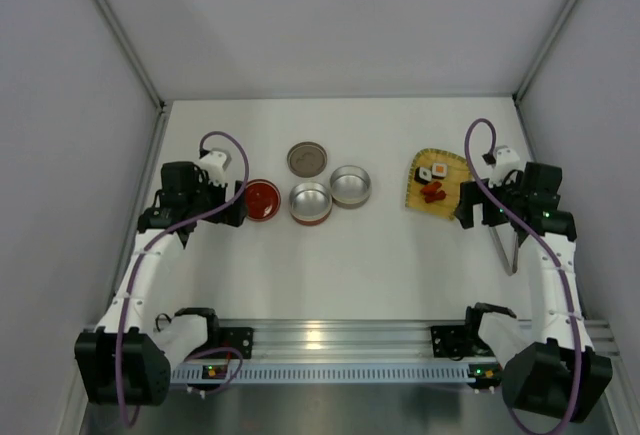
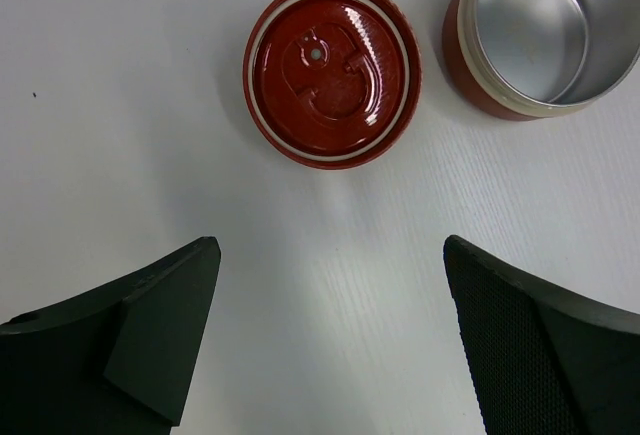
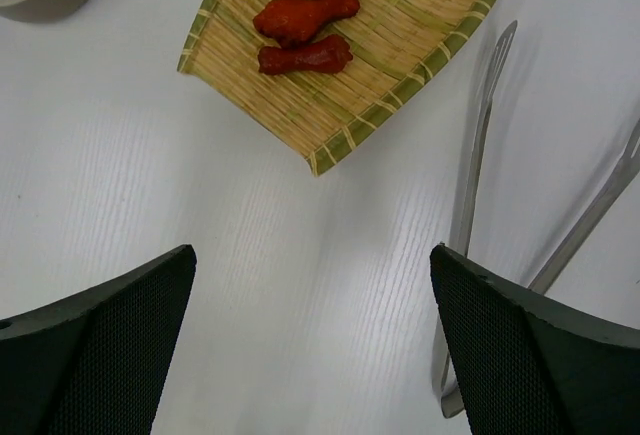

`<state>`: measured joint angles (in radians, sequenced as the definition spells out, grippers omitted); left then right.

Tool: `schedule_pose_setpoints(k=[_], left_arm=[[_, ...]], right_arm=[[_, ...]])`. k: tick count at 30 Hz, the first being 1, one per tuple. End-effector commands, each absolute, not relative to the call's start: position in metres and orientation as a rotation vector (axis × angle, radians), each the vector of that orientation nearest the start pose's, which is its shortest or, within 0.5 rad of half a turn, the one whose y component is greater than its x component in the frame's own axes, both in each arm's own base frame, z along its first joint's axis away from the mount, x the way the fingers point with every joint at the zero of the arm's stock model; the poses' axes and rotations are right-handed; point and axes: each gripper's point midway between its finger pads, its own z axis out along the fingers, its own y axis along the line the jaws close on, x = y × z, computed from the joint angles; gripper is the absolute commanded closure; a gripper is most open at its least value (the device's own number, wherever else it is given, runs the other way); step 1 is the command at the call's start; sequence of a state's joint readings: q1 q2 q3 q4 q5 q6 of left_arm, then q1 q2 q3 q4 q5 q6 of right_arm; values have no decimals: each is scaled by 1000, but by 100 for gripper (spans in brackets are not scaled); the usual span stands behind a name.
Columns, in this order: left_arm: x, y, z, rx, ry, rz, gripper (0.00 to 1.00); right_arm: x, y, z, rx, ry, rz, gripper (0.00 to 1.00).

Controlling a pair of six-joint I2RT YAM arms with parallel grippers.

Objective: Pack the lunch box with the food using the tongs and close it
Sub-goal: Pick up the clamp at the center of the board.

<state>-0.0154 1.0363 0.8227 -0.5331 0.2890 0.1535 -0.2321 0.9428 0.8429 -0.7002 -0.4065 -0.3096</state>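
Packing is not yet begun. The left gripper (image 2: pixel 330 265) hangs wide open over the worktop (image 2: pixel 120 105), near the red lid (image 2: pixel 332 72) and an empty tin (image 2: pixel 545 25). The food (image 3: pixel 303 17), red pieces and sushi rolls, lies on the yellow mat (image 3: pixel 400 75). The right gripper (image 3: pixel 312 275) is also open and holds nothing. The tongs (image 3: pixel 478 155), thin bare metal, lie flat just right of the mat. Picking them up likely needs a rightward shift and a low pinch.

No readable text, label or number shows anywhere.
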Motion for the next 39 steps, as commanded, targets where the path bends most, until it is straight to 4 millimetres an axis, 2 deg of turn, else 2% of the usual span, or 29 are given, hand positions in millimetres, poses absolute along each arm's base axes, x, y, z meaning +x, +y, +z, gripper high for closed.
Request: schedule_pose_setpoints(k=[1, 9, 15, 22, 26, 32, 39], left_arm=[[290, -54, 175, 353, 2191, -296, 2], [293, -46, 171, 440, 2216, -220, 2], [295, -46, 166, 514, 2227, -218, 2], [295, -65, 170, 598, 2184, -340, 2], [298, -71, 172, 619, 2158, -373, 2], [299, -73, 166, 653, 2143, -377, 2], [299, -69, 152, 654, 2164, -358, 1]], right_arm=[[258, -11, 180, -243, 2282, 161, 1], [244, -31, 183, -153, 2403, 115, 1], [232, -59, 175, -162, 2552, 4, 1], [218, -104, 151, -35, 2762, -61, 1], [217, -121, 128, 16, 2877, -68, 1], [221, -121, 94, 63, 2971, 19, 1], [229, -128, 63, 89, 2990, -21, 1]])
